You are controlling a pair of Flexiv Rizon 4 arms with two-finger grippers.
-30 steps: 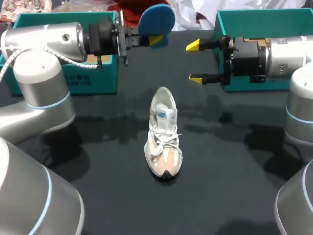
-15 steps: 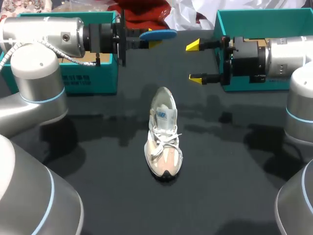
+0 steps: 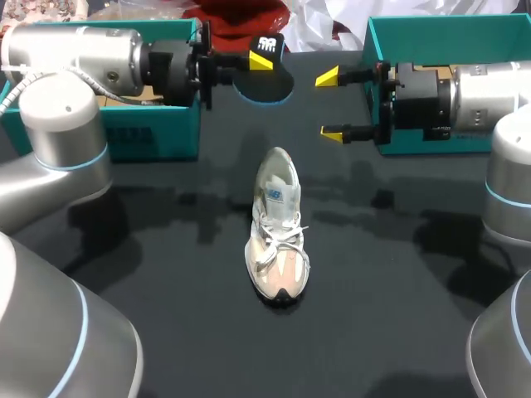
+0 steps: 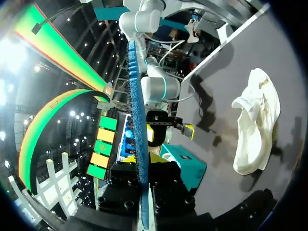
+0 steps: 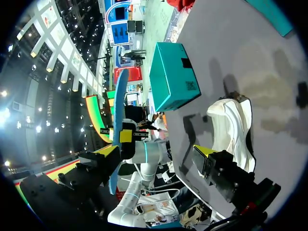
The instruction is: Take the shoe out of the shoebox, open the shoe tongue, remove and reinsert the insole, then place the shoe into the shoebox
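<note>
A white and beige shoe (image 3: 278,225) stands upright on the black table (image 3: 166,274), toe toward the near edge; it also shows as the shoe (image 4: 257,125) and the shoe (image 5: 231,125). My left gripper (image 3: 264,60) is shut on the insole (image 3: 265,87), held in the air past the shoe's heel with its dark top face up. In the left wrist view the blue insole (image 4: 136,96) stands edge-on between the fingers of the left gripper (image 4: 144,166). My right gripper (image 3: 330,105) hangs open and empty opposite it; the right gripper (image 5: 159,151) faces the insole (image 5: 118,130).
A teal shoebox part (image 3: 149,133) stands at the back left under my left arm, and another teal box (image 3: 431,37) at the back right behind my right arm. Crumpled white paper (image 3: 323,21) lies beyond the table's far edge.
My left wrist has rolled the insole over: its blue face showed a second ago, then its edge, now its dark top face. The right arm and the shoe have not moved.
</note>
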